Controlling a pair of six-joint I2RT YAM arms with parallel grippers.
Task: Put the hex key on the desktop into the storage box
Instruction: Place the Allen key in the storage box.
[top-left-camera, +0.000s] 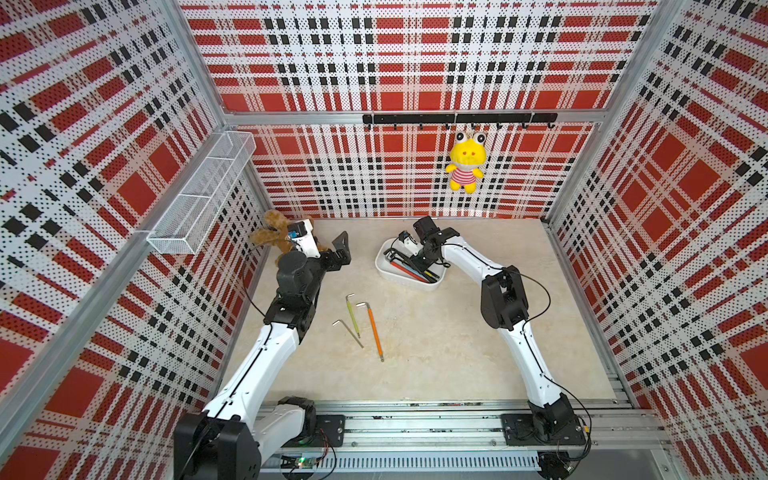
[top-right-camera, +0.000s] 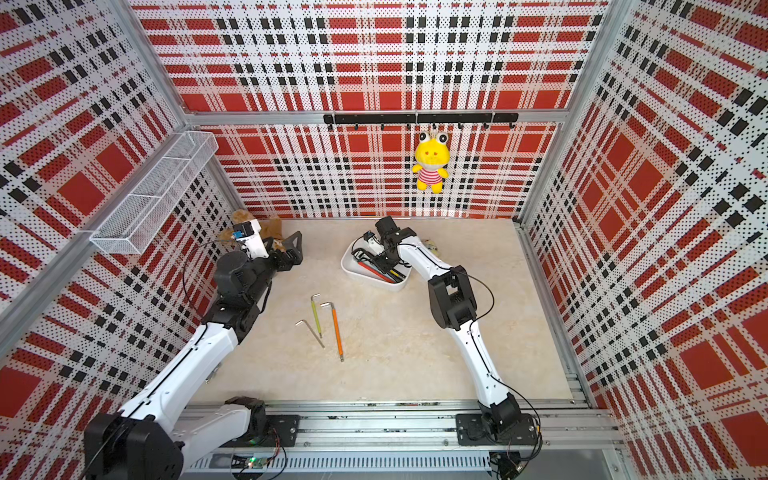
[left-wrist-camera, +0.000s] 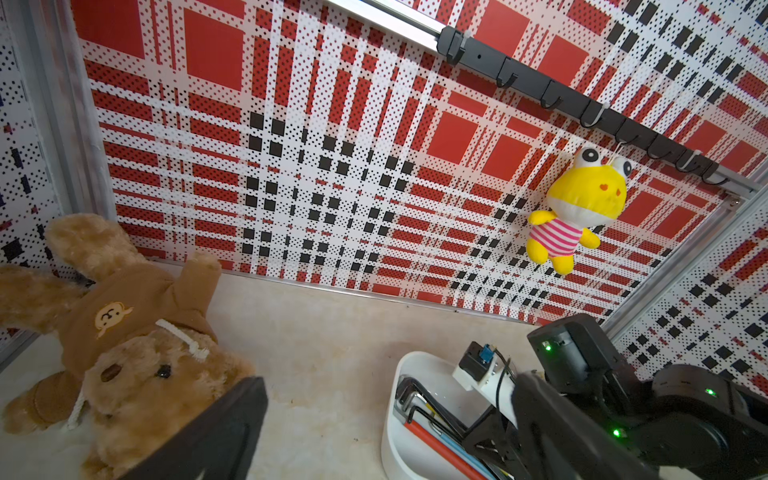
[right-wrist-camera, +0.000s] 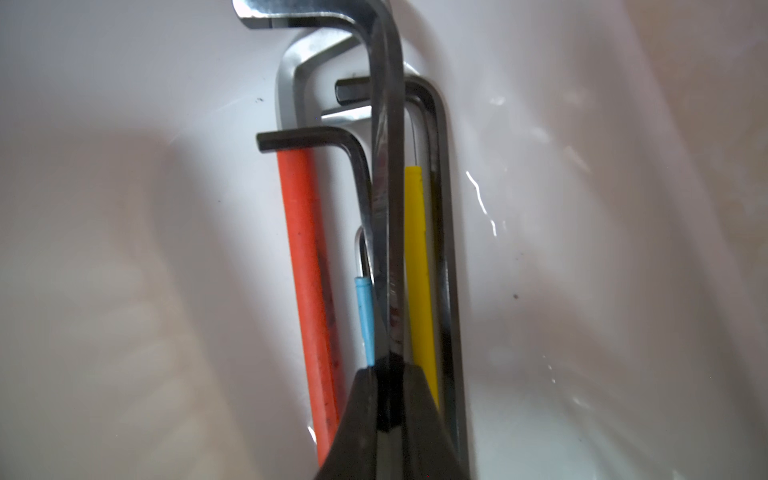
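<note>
Right claw (right-wrist-camera: 388, 374), jaws almost closed and pinching dark key (right-wrist-camera: 388, 166), sits low in box (top-left-camera: 390, 277) near desktop (top-left-camera: 457, 353) far edge; risk: opening jaws snag piled keys (right-wrist-camera: 307, 270), dragging one out on withdrawal.

Close view inside storage box (right-wrist-camera: 124, 257): smooth glossy white floor and curved wall, few dark specks. Right gripper (right-wrist-camera: 388, 399): black fingertips pinched onto shaft of dark hex key (right-wrist-camera: 388, 166). Key runs straight away from gripper, short arm bent sideways at far end. Beneath it, roughly parallel, side by side: red-sleeved key (right-wrist-camera: 307, 291) with silver bend, thin blue-sleeved key (right-wrist-camera: 365, 320), yellow-sleeved key (right-wrist-camera: 417, 270), bare black key (right-wrist-camera: 446, 249), second bare black key (right-wrist-camera: 316, 139). Whether held key touches pile: cannot tell.
</note>
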